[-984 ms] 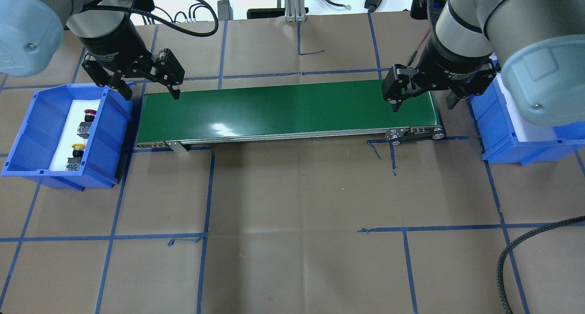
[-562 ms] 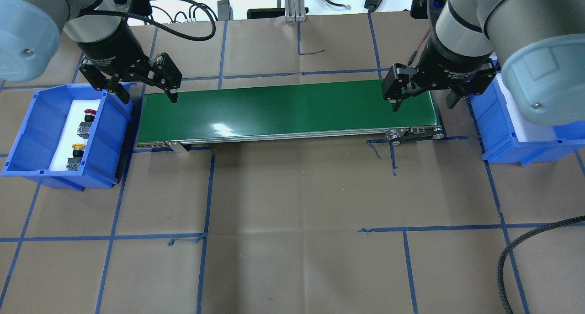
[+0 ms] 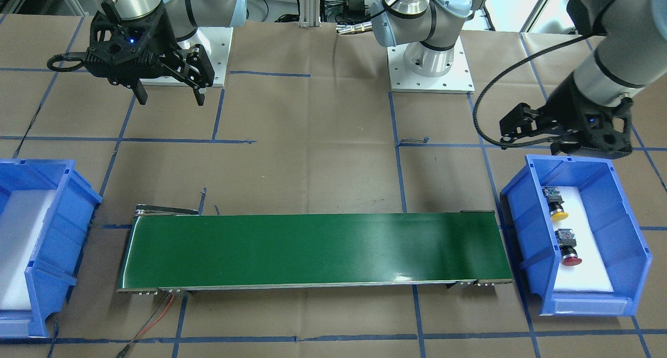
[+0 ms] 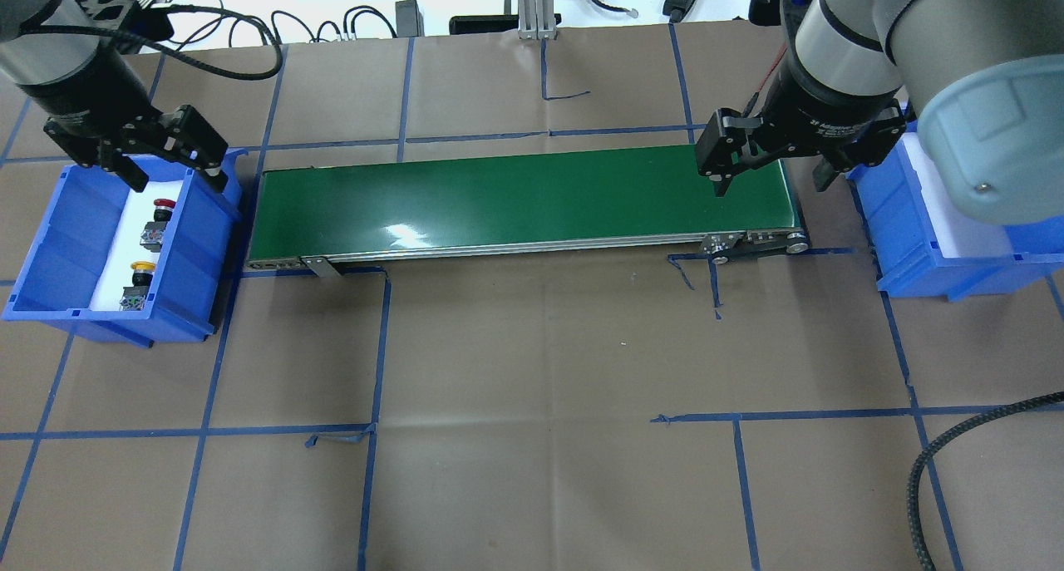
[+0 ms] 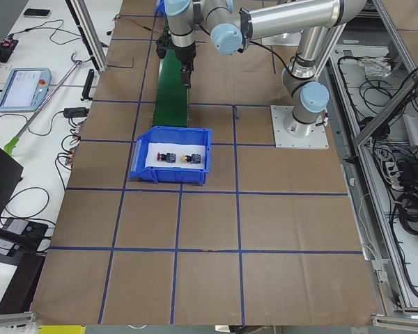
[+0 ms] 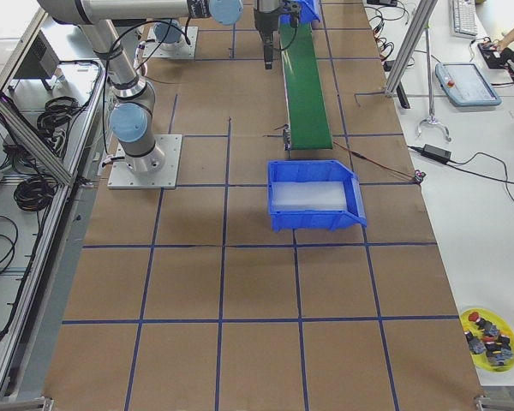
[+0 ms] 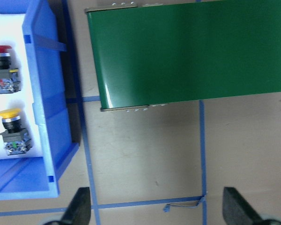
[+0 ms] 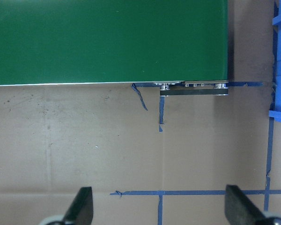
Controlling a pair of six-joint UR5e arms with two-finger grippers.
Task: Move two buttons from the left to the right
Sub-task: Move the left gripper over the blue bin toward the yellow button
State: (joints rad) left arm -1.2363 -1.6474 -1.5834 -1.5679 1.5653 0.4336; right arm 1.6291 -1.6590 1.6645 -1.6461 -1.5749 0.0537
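The red-capped button [image 4: 161, 209] and the yellow-capped button [image 4: 140, 275] lie on white foam in the left blue bin [image 4: 199, 222]. Both also show in the front view, red [image 3: 569, 251] and yellow [image 3: 556, 207], and in the left wrist view, red [image 7: 2, 65] and yellow [image 7: 11, 129]. My left gripper [image 4: 170, 176] is open and empty, above the bare table near the belt's left end. My right gripper [image 4: 771, 185] is open and empty over the bare table by the right end of the green conveyor belt [image 4: 515, 201].
The right blue bin [image 4: 906, 247] with a white foam liner stands past the belt's right end. A black cable [image 4: 939, 471] lies at the front right of the table. A yellow dish [image 6: 488, 336] holding several spare buttons sits off the table.
My left gripper has moved left, toward the left bin. The right gripper has hardly moved.
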